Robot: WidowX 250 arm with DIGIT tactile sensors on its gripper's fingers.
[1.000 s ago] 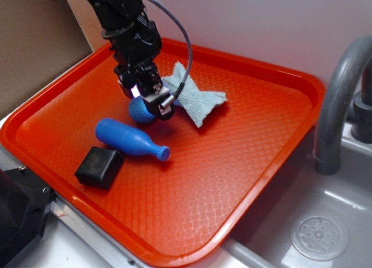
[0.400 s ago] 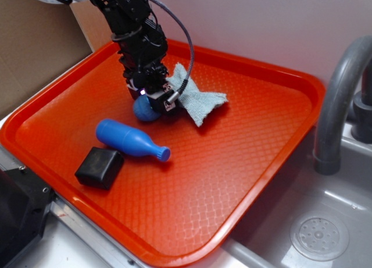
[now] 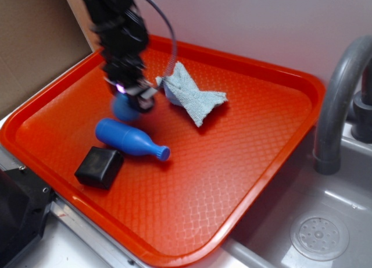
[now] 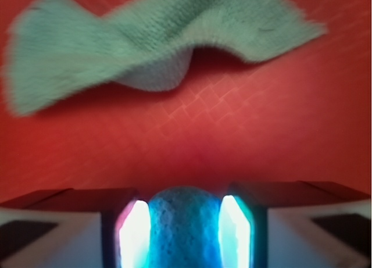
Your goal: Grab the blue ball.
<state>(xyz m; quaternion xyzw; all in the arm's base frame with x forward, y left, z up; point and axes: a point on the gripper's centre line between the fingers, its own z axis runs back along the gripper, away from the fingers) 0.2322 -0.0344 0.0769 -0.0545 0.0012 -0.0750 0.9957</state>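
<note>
An orange tray (image 3: 244, 163) lies beside a grey sink at the right of the frame. At the upper left of the tray, the gripper (image 3: 132, 99) stands over the blue ball (image 3: 123, 110), with the ball directly between the jaws. In the wrist view, the blue ball (image 4: 185, 227) fills the gap at the bottom centre, and both lit pads press its sides, so the jaws appear closed on it. The pale cloth (image 3: 192, 96) lies just to the right, and the blue pin toy (image 3: 131, 139) below, near the black block (image 3: 99, 167). The ball being round, no long axis matters.
</note>
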